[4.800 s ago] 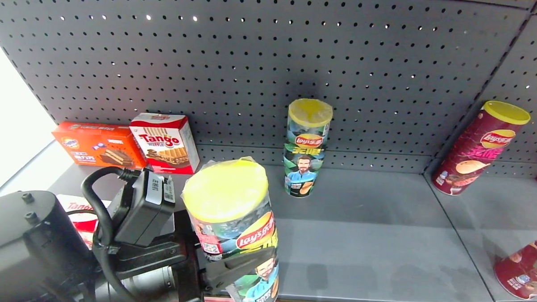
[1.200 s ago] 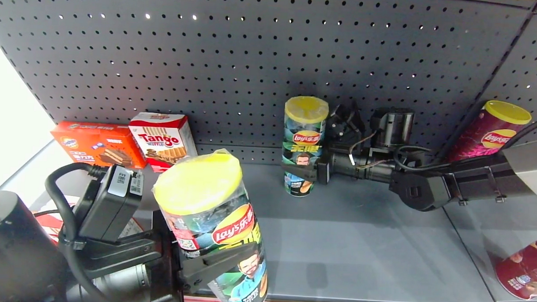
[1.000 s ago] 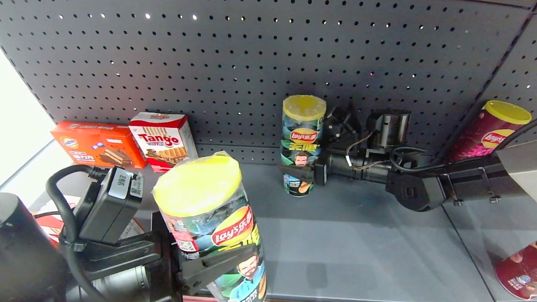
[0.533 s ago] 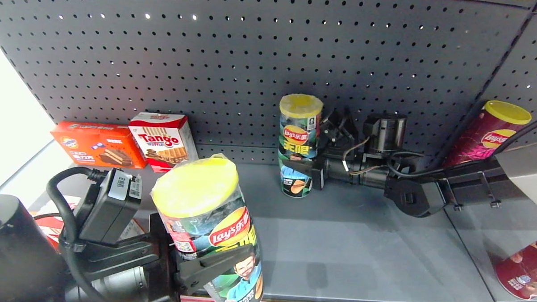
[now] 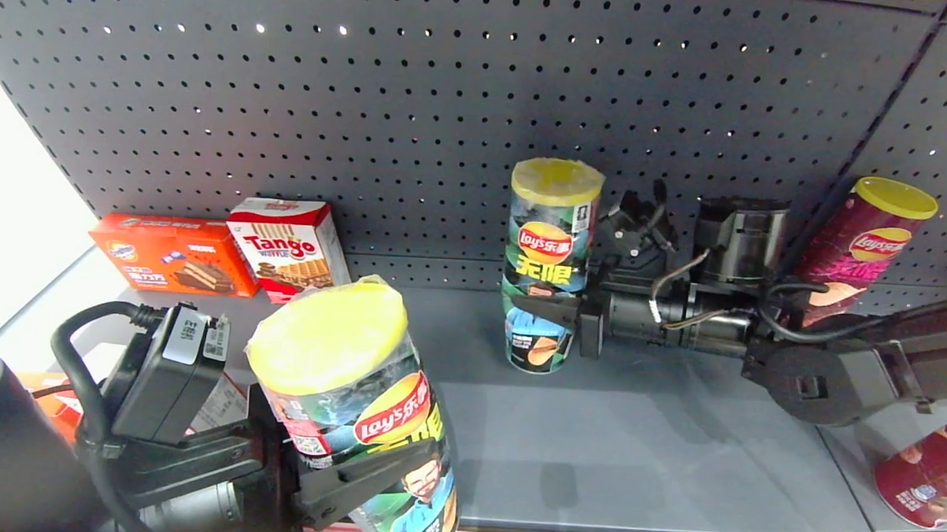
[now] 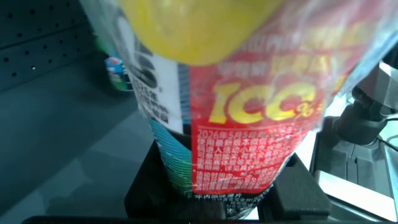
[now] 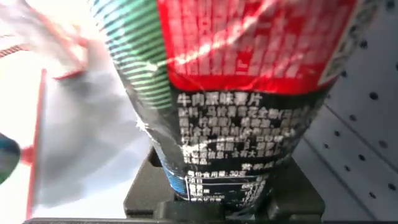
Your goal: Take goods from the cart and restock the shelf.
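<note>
The right gripper (image 5: 545, 312) clamps the rear chip can (image 5: 551, 241) upright near the back of the shelf (image 5: 648, 461), while the left gripper (image 5: 360, 463) grips the front chip can (image 5: 344, 372), tilted over the shelf's front edge.

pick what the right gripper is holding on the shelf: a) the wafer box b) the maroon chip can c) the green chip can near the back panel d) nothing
C: the right gripper is closed around the middle of the green chip can, which stands upright near the pegboard. The maroon can sits farther right, outside the fingers.
</note>
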Controlling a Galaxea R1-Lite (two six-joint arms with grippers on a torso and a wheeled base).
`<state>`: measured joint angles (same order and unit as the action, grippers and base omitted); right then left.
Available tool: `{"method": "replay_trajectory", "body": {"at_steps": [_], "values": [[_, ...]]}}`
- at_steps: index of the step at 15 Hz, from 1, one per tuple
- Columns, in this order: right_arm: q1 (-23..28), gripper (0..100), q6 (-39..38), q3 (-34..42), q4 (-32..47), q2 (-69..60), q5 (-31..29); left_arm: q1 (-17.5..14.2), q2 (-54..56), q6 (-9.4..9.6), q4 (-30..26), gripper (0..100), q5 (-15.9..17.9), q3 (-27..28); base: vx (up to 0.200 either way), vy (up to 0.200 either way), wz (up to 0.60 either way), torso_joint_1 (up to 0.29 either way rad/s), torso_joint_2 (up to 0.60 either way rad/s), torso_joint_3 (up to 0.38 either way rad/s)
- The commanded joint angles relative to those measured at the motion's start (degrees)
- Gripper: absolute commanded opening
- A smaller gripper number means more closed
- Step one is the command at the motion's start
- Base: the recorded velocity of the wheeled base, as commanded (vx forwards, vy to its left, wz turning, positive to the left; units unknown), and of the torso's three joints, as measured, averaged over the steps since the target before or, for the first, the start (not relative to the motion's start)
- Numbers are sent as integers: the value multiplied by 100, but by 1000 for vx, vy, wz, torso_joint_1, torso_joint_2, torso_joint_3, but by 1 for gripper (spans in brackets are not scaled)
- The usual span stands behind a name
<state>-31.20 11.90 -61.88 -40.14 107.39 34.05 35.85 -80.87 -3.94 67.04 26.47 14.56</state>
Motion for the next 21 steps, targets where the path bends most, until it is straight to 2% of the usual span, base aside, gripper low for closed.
{"method": "replay_trajectory", "body": {"at_steps": [1,4,8,14,21], "values": [[-247,0,-153,915,-705,-666,5,1,10,-2,2,0,-1,3,0,0,0,0,0,0],[-554,0,-372,1881,-1646,-816,-3,-8,10,-11,2,0,-10,3,0,0,0,0,0,0],[-721,0,-328,2611,-2200,-798,23,-34,10,-11,2,0,-36,-14,0,0,0,0,0,0],[-440,0,76,2751,-2208,-622,155,-96,10,-2,2,0,-19,-14,0,0,0,0,0,0],[-466,0,216,3191,-2235,-693,243,-96,10,-11,2,0,-10,-23,0,0,0,0,0,0]]}}
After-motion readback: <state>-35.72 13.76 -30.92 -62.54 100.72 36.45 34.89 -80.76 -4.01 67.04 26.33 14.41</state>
